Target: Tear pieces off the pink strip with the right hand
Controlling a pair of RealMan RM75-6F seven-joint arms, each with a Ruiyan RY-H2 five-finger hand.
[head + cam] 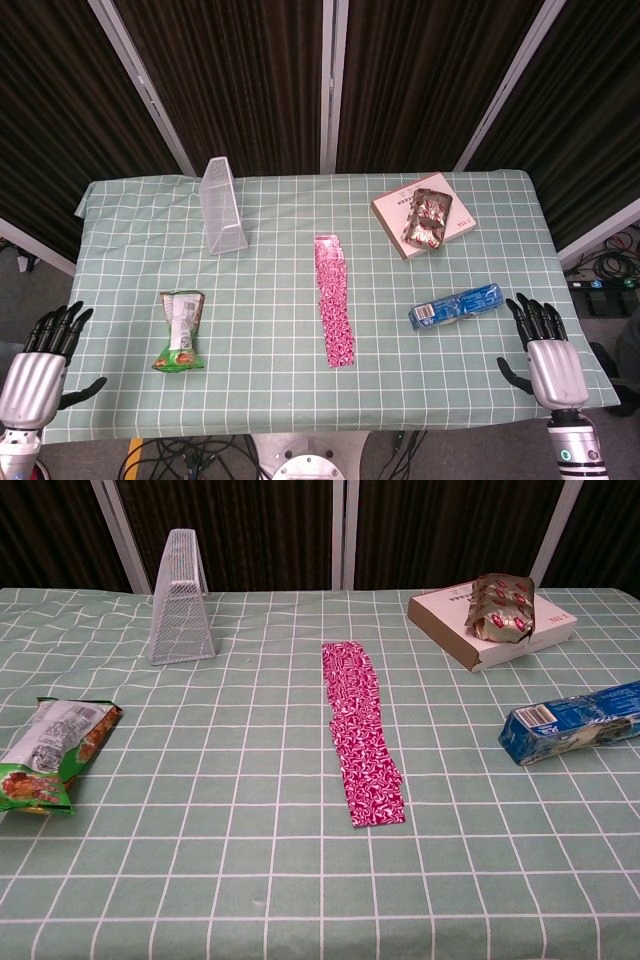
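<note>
The pink strip (334, 297) lies flat along the middle of the green checked tablecloth, its near end closest to me; the chest view shows the pink strip (361, 731) whole. My right hand (543, 349) hovers at the table's near right edge, fingers spread and holding nothing, well right of the strip. My left hand (40, 358) hangs off the near left corner, fingers apart and empty. Neither hand shows in the chest view.
A blue packet (455, 306) lies between the strip and my right hand. A pale box (408, 211) with a foil pack (427, 219) on it sits far right. A white mesh stand (222, 206) is far left, a green snack bag (181, 329) near left.
</note>
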